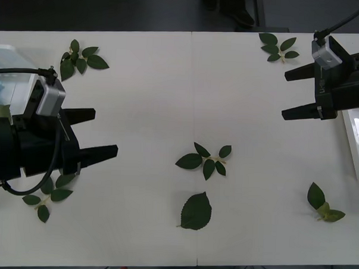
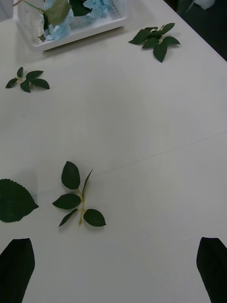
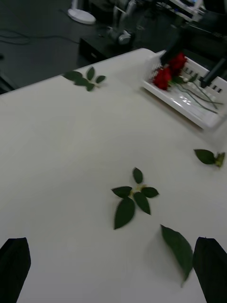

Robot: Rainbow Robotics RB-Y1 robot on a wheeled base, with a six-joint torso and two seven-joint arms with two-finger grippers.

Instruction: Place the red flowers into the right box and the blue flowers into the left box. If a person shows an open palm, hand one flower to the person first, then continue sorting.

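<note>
Looks like sorting's basically done: red flowers sit in the right box, blue flowers in the left box, both hands hovering wide and empty beside their boxes over a worktop with only loose leaves, so next is probably just waiting for a palm.

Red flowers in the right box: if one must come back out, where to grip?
The red flowers lie flat in the right box; its raised rim blocks side approach. Probably pinch a thin stem from above, behind the blooms.
</note>
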